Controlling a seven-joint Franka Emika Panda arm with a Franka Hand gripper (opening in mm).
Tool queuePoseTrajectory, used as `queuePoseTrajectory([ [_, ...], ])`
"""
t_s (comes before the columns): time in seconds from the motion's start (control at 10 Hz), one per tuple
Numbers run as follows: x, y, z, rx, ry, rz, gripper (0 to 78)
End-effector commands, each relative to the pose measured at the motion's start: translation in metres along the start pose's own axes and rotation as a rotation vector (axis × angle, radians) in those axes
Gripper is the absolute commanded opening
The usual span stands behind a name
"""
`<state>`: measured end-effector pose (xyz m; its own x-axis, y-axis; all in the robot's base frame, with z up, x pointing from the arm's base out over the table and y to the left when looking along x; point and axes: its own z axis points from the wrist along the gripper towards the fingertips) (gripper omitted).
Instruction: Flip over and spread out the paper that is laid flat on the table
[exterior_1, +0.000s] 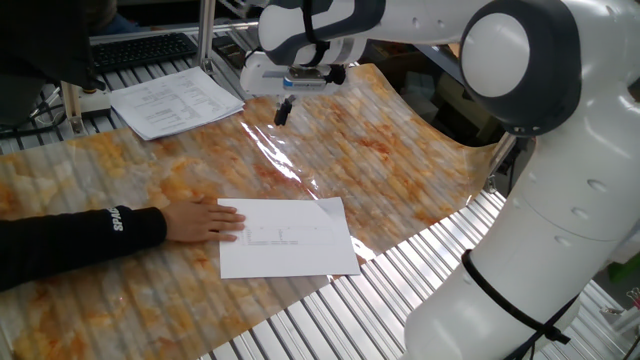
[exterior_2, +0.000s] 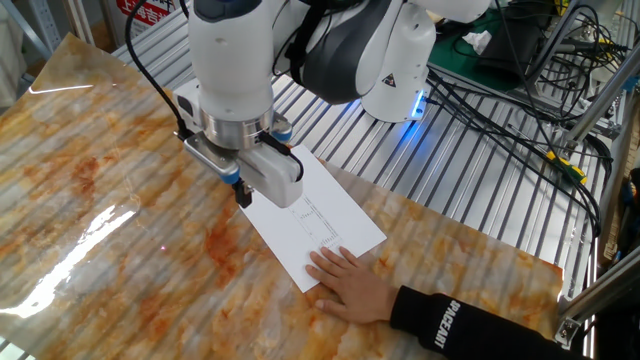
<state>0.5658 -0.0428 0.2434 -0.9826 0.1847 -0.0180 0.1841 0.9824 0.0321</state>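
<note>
gripper hovers empty, jaws nearly closed, above paper pinned by hand.

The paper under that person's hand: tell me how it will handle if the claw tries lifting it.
The paper is one thin sheet lying flush on the glossy table, so probably floppy, light and hard to get under. The hand pins one edge, likely stopping sliding.

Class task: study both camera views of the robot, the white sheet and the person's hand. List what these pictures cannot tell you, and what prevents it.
- Black end effector: too small and dark in one fixed view, only partly hidden behind the camera housing in the other; open or shut unclear.
- Thin white paper sheet: grey marks too faint to read.
- Person's bare hand: the body is cut off by the frame edges.
</note>
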Motion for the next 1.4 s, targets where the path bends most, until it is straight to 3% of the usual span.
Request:
queuePoseTrajectory([
  [0.1,-0.001,0.000,-0.001,0.016,-0.008,0.021,0.0],
  [0.5,0.002,-0.002,0.001,0.012,0.033,-0.040,0.0],
  [1.4,0.045,-0.031,0.026,0.006,0.009,-0.115,0.0],
])
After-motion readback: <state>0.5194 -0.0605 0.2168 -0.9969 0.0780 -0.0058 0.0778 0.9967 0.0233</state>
